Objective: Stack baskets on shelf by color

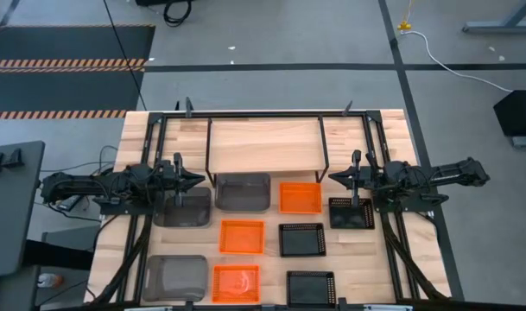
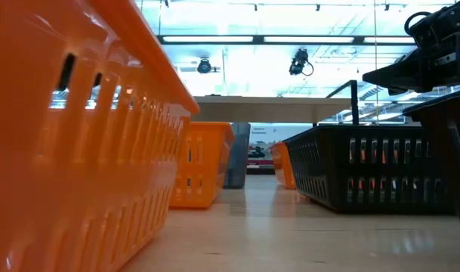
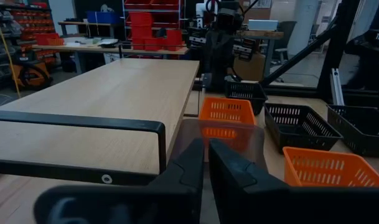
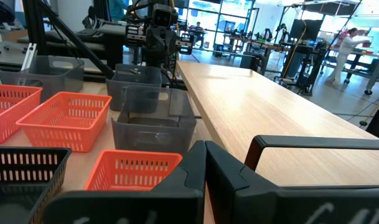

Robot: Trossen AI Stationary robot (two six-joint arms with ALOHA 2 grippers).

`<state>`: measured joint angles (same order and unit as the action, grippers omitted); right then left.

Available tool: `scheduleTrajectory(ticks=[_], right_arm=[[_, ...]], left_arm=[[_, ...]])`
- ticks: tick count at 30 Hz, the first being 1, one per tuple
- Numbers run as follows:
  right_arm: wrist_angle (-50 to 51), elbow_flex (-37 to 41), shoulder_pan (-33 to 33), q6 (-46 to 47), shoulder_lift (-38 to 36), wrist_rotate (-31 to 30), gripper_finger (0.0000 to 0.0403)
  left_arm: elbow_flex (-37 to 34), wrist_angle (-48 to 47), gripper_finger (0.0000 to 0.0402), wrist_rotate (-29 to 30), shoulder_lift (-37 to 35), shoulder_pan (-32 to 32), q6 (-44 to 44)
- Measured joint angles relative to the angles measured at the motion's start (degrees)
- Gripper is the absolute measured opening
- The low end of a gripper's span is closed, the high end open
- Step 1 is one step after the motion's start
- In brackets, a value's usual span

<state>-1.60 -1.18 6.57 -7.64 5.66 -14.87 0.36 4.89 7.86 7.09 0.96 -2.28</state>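
High view: nine baskets are sitting on the table (image 1: 349,272), none on the shelf (image 1: 264,145) yet. The shelf is standing at the table's far middle, its pale board top bare. Just in front of it a grey basket (image 1: 243,191) and an orange basket (image 1: 300,197) are lying side by side. A second grey basket (image 1: 183,210) is sitting under the left gripper (image 1: 196,181), which is hovering empty above that basket with fingers nearly together; the left wrist view is showing a translucent basket beyond its empty fingers (image 3: 190,163). A black mesh basket (image 1: 350,213) is lying below the right gripper (image 1: 336,179), whose fingers are clenched together; whether they are gripping that basket, can't tell. Nearer the front: an orange one (image 1: 243,237) beside a black one (image 1: 301,239), then a grey one (image 1: 176,278), an orange one (image 1: 236,283) and a black one (image 1: 311,287) in the front row.
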Motion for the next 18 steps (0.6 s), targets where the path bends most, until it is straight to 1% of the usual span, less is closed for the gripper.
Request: scheduleTrajectory(ticks=[4,12,18], right_arm=[[0.0,0.0,0.0,0.0,0.0,0.0,0.0012],[0.0,0.0,0.0,0.0,0.0,0.0,0.0012],[0.0,0.0,0.0,0.0,0.0,0.0,0.0012]], left_arm=[[0.0,0.0,0.0035,0.0,0.0,0.0,0.0],[0.0,0.0,0.0028,0.0,0.0,0.0,0.0],[0.0,0.0,0.0035,0.0,0.0,0.0,0.0]])
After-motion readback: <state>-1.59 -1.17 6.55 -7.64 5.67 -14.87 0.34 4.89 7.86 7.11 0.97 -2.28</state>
